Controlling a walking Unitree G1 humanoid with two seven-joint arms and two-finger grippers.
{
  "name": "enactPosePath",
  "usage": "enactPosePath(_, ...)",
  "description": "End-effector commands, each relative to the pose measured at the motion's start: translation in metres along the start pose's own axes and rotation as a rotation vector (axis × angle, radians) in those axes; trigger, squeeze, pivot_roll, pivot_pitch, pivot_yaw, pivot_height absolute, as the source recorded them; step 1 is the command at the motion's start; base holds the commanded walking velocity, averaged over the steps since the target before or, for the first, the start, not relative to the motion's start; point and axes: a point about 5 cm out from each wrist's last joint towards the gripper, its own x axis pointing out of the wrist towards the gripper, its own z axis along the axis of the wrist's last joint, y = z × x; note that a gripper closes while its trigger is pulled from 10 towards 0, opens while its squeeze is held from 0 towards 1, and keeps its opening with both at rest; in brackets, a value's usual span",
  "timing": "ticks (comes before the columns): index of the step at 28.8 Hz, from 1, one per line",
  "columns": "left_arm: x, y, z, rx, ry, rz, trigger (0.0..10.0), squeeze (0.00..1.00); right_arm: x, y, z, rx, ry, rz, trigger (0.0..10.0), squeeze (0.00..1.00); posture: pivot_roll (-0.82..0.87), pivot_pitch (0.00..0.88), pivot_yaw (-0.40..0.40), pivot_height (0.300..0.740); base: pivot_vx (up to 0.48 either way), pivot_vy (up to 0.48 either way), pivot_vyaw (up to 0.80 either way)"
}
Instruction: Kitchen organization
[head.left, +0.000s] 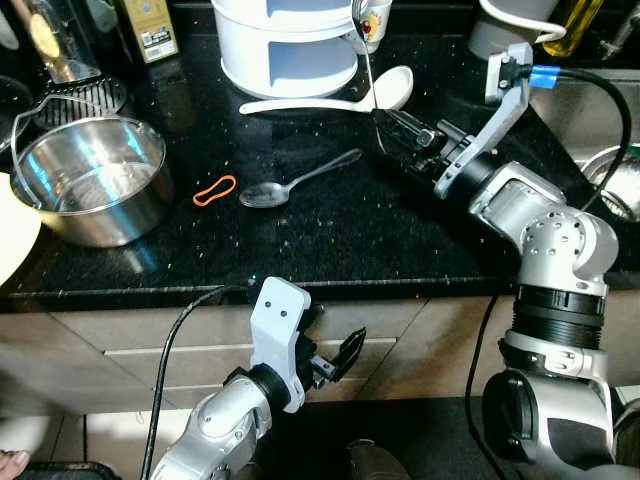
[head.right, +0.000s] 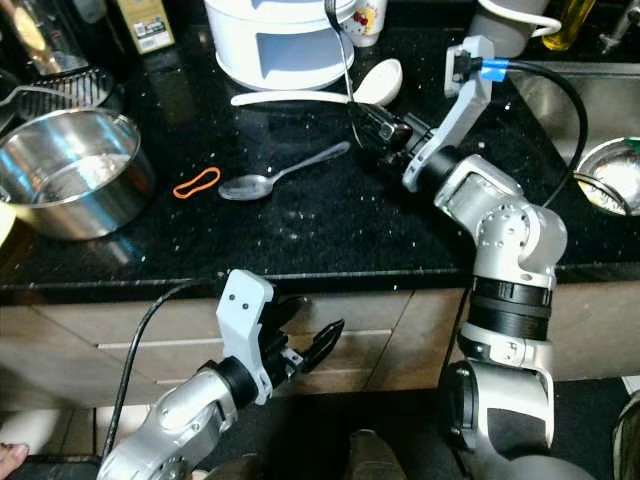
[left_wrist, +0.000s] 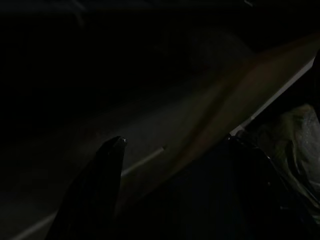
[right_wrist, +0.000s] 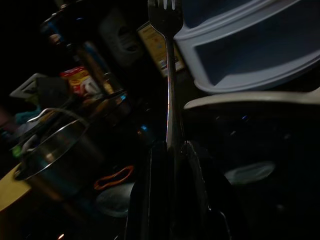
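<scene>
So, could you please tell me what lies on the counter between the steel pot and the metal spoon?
An orange rubber band lies flat on the black counter between the steel pot and the metal spoon, seen in both eye views.

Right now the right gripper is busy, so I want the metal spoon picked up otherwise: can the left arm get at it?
Probably not yet: the left gripper hangs below the counter edge, and the metal spoon lies on top.

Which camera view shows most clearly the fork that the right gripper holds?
The right wrist view: the fork stands upright between the right gripper's black fingers, tines plain. In the left eye view and the right eye view it is only a thin handle before the white container.
</scene>
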Motion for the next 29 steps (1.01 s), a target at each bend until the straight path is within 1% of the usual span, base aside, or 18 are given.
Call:
enactPosePath(1,-0.002,0.0,-0.002,0.008,0.013,0.009,10.0,0.0,-0.002,0.002,-0.001,-0.012,-0.017,0.004,10.0,0.0,0.0,0.106,-0.053,0.74,-0.412,0.0,0.0)
enactPosePath(6,-0.002,0.002,0.001,0.011,-0.003,0.019,10.0,0.0,0.0,0.004,-0.004,-0.018,-0.01,0.004,10.0,0.0,0.0,0.105,-0.054,0.74,-0.33,0.0,0.0)
enactPosePath(8,-0.002,0.004,0.002,0.014,-0.015,0.03,10.0,0.0,0.001,0.004,-0.005,-0.024,-0.008,0.002,10.0,0.0,0.0,0.104,-0.055,0.74,0.0,0.0,0.0)
enactPosePath(9,-0.002,0.006,0.004,0.015,-0.026,0.049,10.0,0.0,0.001,0.004,-0.005,-0.026,-0.01,0.0,10.0,0.0,0.0,0.103,-0.055,0.74,0.0,0.0,0.0)
enactPosePath(10,-0.002,0.012,0.008,0.01,-0.054,0.096,10.0,0.0,0.001,0.004,-0.004,-0.03,-0.015,-0.006,10.0,0.0,0.0,0.103,-0.055,0.74,0.0,0.0,0.0)
enactPosePath(11,-0.002,0.012,0.008,0.01,-0.054,0.096,10.0,0.0,0.001,0.004,-0.004,-0.03,-0.015,-0.006,10.0,0.0,0.0,0.103,-0.055,0.74,0.0,0.0,0.0)
enactPosePath(14,-0.003,0.022,0.011,0.022,-0.077,0.158,10.0,0.0,0.002,0.004,-0.003,-0.04,-0.027,-0.019,10.0,0.0,0.0,0.1,-0.053,0.74,0.0,0.0,0.0)
enactPosePath(17,-0.004,0.026,0.012,0.029,-0.084,0.186,10.0,0.0,0.003,0.004,-0.002,-0.05,-0.034,-0.028,10.0,0.0,0.0,0.098,-0.053,0.74,0.0,0.0,0.0)
enactPosePath(22,-0.006,0.031,0.012,0.025,-0.089,0.211,10.0,0.0,0.004,0.003,-0.001,-0.067,-0.044,-0.043,10.0,0.0,0.0,0.097,-0.052,0.74,0.0,-0.355,0.0)
enactPosePath(29,-0.005,0.033,0.01,0.014,-0.093,0.22,10.0,0.0,0.007,0.004,-0.001,-0.08,-0.059,-0.055,10.0,0.0,0.0,0.085,-0.052,0.74,0.0,-0.436,0.0)
